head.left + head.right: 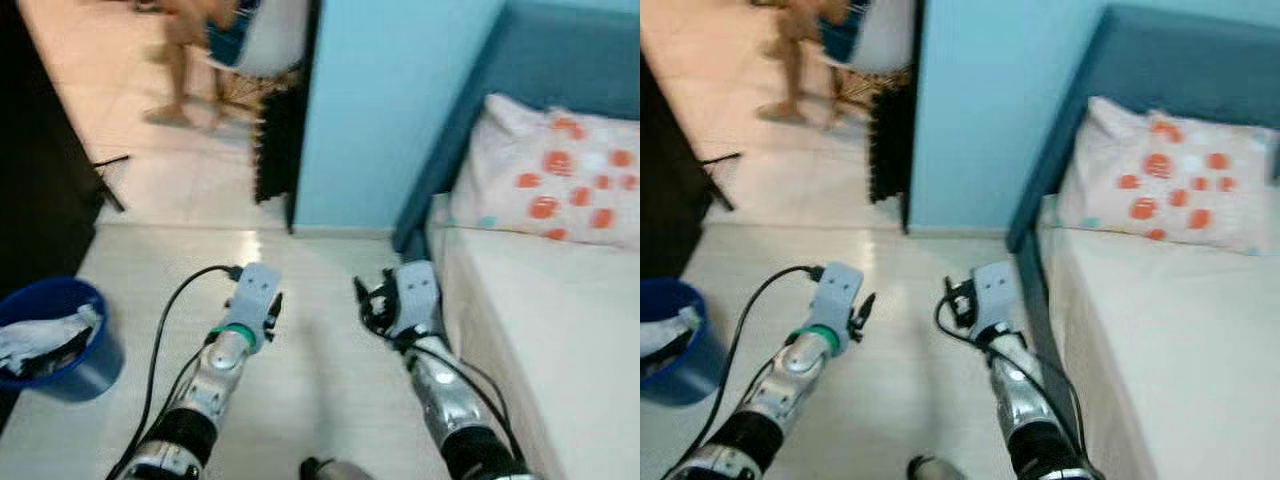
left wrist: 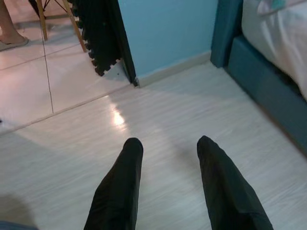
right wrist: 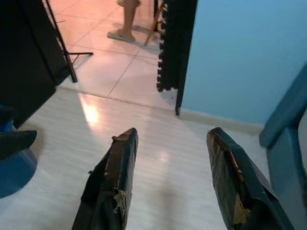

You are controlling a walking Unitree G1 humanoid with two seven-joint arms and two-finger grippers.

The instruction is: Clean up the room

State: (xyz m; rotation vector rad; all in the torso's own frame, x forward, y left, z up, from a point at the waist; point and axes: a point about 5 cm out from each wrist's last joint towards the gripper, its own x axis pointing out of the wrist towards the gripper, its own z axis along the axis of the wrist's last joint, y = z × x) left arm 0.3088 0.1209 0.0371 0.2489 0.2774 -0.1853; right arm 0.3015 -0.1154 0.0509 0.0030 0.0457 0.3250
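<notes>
Head views: the left gripper [image 1: 272,305] and right gripper [image 1: 372,300] are held forward over the pale floor [image 1: 300,300], both empty. A blue bin [image 1: 62,345] stands at the robot's left against a dark cabinet [image 1: 35,170]. It holds crumpled white waste [image 1: 40,340], the only cleanup item visible; judged light, soft and crushable, best pinched at a raised fold. A bed [image 1: 560,330] with a spotted pillow [image 1: 560,170] lies to the right. A person's legs [image 1: 180,70] stand beyond the doorway.

Left wrist view: the fingers [image 2: 120,187] are spread apart, grasping nothing, above bare floor near the blue wall [image 2: 168,33].

Right wrist view: the fingers [image 3: 112,182] are likewise released and empty; the bin edge [image 3: 14,167] shows well apart from them.
</notes>
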